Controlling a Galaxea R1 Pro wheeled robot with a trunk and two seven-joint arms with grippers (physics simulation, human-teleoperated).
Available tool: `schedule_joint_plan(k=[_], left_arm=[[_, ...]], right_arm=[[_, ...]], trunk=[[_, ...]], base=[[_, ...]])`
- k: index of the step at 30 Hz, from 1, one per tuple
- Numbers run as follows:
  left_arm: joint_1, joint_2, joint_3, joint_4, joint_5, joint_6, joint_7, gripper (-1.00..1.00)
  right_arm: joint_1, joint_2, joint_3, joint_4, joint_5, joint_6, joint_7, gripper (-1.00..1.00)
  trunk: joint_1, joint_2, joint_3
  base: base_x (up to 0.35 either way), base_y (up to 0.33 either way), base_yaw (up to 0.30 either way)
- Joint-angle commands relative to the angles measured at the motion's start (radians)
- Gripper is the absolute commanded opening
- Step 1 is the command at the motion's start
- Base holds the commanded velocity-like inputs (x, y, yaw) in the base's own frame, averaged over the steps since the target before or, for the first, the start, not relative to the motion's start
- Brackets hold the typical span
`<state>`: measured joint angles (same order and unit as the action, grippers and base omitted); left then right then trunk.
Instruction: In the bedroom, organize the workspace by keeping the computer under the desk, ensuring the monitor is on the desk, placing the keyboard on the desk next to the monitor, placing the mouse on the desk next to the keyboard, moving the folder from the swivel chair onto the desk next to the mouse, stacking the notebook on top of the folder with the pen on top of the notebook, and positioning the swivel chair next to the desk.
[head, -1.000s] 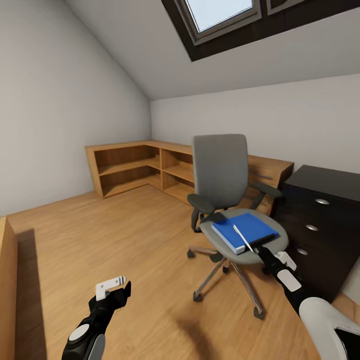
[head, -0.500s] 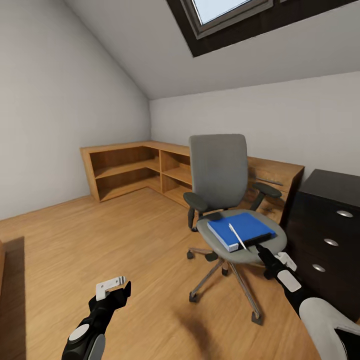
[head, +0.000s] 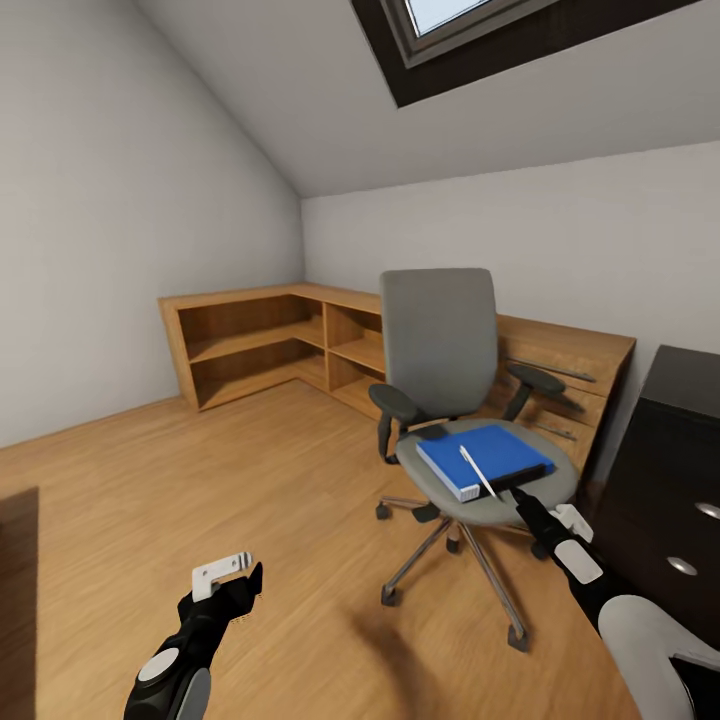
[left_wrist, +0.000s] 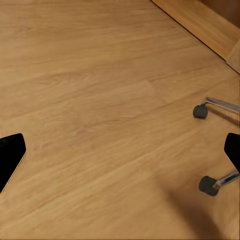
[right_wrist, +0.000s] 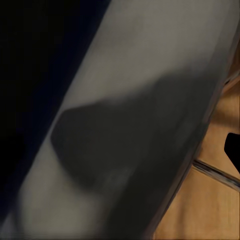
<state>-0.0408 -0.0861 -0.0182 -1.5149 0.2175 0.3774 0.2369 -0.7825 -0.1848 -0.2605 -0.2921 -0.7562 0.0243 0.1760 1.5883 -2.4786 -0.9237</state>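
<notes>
Moving forward since before, swivel chair (head: 450, 400) centred

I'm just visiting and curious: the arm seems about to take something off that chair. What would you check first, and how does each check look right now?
1. Blue notebook lies flat on the swivel chair seat: ok.
2. Pen rests on the notebook: ok.
3. Folder reachable: cannot tell, only a dark edge shows under the notebook.
4. Right tool at the seat's front edge: ok.
5. Right tool open: cannot tell.
6. Left tool out of the way, over the floor: ok.
</notes>
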Motion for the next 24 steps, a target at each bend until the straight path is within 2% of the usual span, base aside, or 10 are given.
schedule_joint_plan(k=[1,6,9,15,24], left_arm=[[-0.001,0.0,-0.002,-0.001,0.01,0.003,0.009,1.0],[-0.001,0.0,-0.002,-0.001,0.011,0.003,0.009,1.0],[-0.001,0.0,-0.002,-0.001,0.011,0.004,0.009,1.0],[-0.001,-0.001,-0.002,0.012,0.011,0.006,0.009,1.0],[-0.001,-0.003,-0.008,0.107,0.01,0.002,0.015,1.0]], right_arm=[[-0.001,0.001,0.003,-0.001,-0.015,0.003,0.01,1.0],[-0.001,0.001,0.003,-0.001,-0.015,0.003,0.01,1.0],[-0.001,0.001,0.003,-0.001,-0.015,0.003,0.01,1.0],[-0.001,0.001,0.003,-0.001,-0.015,0.003,0.01,1.0],[0.0,0.001,0.003,0.033,-0.01,0.0,0.008,1.0]], trunk=[[0.0,0.0,-0.001],[0.0,0.0,-0.001],[0.0,0.0,-0.001],[0.0,0.0,-0.001],[0.0,0.0,-0.001]], base=[[0.238,0.185,0.0],[0.228,0.119,0.0],[0.017,0.005,0.0],[-0.278,0.0,0.0],[-0.334,-0.073,0.0]])
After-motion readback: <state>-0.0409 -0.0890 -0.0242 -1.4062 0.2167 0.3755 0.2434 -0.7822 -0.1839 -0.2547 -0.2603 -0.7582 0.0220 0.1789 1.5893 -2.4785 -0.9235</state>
